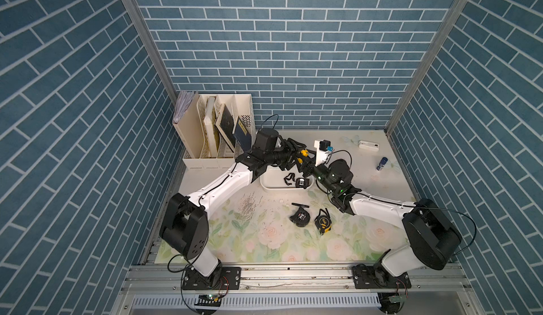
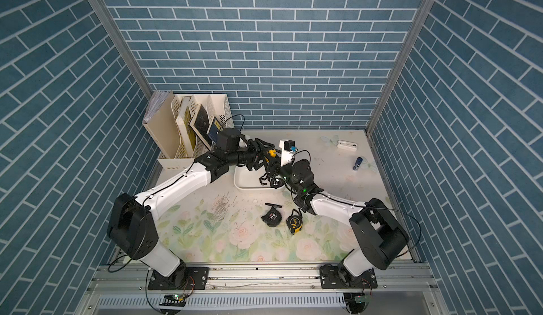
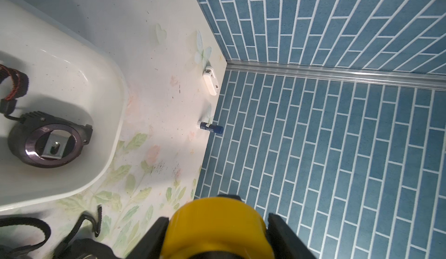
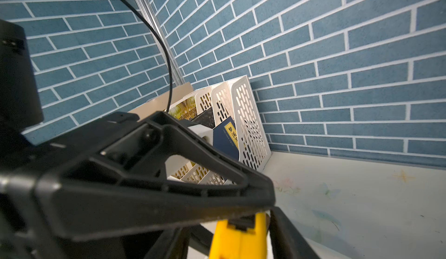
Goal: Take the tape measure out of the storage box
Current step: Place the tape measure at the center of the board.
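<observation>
A yellow tape measure [image 3: 217, 228] hangs in the air above the far rim of the white storage box [image 1: 266, 187], with my left gripper [image 3: 218, 219] shut on it. In both top views it shows as a yellow spot [image 1: 304, 152] [image 2: 272, 152] between the two wrists. My right gripper [image 4: 236, 231] has come up from the other side, its jaws standing either side of the same yellow tape measure [image 4: 231, 243]. Whether they press on it does not show. A black tape measure [image 1: 301, 182] [image 3: 48, 144] with its strap lies inside the storage box [image 3: 115, 134].
Two more tape measures lie on the flowered mat in front of the box, one black [image 1: 299, 217] and one black and yellow [image 1: 323, 221]. A cream file organizer [image 1: 214, 128] with books stands at the back left. A white device [image 1: 368, 145] and a blue tube [image 1: 381, 163] lie at the back right.
</observation>
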`<action>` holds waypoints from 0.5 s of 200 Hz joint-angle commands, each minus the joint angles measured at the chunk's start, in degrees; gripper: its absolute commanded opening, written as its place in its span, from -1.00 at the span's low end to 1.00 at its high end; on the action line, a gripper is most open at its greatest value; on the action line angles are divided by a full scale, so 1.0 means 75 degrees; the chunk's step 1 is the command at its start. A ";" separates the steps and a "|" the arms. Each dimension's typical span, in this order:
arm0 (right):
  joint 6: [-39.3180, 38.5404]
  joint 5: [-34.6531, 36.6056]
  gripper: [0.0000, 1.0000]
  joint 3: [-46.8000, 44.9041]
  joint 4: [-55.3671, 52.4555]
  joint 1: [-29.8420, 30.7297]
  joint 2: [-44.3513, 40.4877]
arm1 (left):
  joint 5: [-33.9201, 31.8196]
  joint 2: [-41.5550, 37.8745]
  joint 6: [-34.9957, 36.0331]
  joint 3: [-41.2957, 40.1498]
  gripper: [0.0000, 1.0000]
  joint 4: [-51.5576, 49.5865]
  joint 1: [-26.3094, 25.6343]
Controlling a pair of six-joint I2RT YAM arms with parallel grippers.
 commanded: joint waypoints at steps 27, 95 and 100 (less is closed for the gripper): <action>0.0025 -0.0099 -0.21 0.0457 0.0166 0.0016 0.0308 | 0.0200 -0.0229 -0.0172 -0.0026 -0.46 0.0560 -0.0037; -0.0011 -0.0434 -0.55 0.0875 0.0115 0.0019 0.0663 | 0.0305 -0.0201 -0.0106 -0.0003 -0.46 0.0440 -0.0045; -0.0011 -0.0445 -0.63 0.0891 0.0091 0.0019 0.0675 | 0.0313 -0.0189 -0.0086 0.0007 -0.45 0.0425 -0.0048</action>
